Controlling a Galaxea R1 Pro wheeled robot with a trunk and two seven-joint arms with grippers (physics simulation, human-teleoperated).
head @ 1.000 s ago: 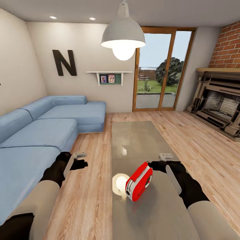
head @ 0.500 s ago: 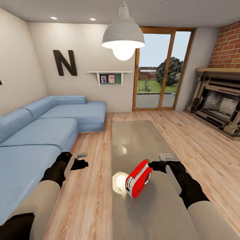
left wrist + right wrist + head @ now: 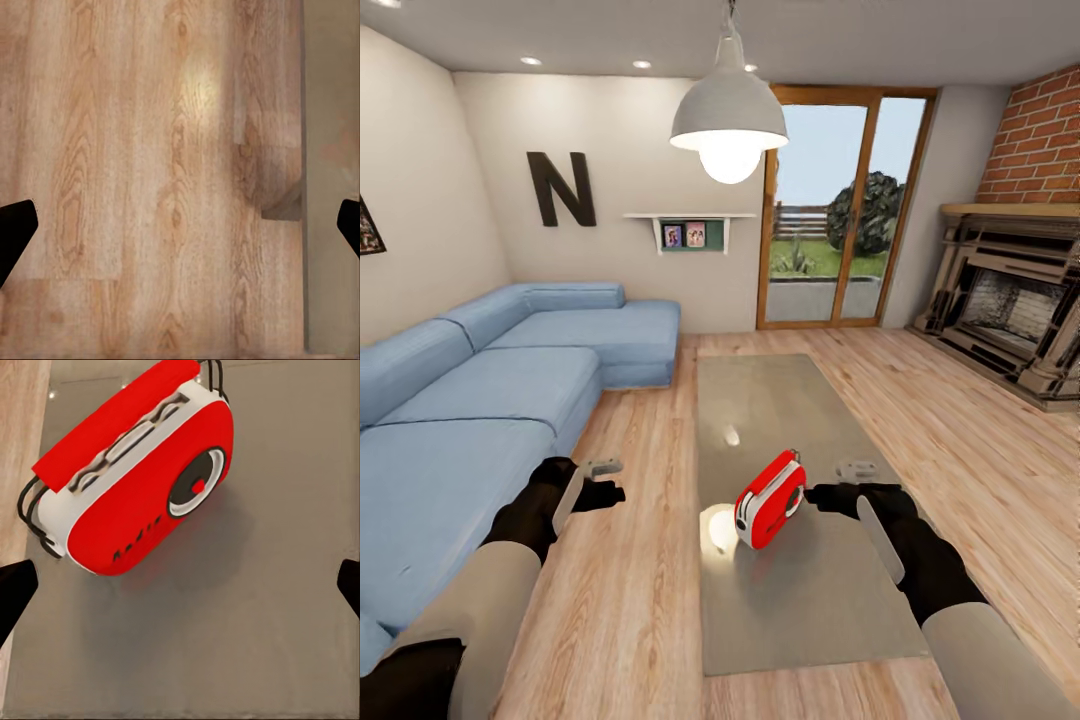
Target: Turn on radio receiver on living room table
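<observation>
Both arms are reaching forward and down from the shoulders, their pale forearm sleeves ending in black wrists. The left gripper (image 3: 610, 492) is pointing ahead and inward, and in its wrist view its two dark fingertips (image 3: 15, 229) are sitting far apart at the opposite edges, so the jaws are spread wide. The right gripper (image 3: 815, 494) is aiming inward toward the middle, its fingertips (image 3: 16, 592) likewise standing wide apart.

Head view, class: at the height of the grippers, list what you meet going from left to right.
Blue sofa → left gripper → radio receiver → right gripper → bare wood floor.
</observation>
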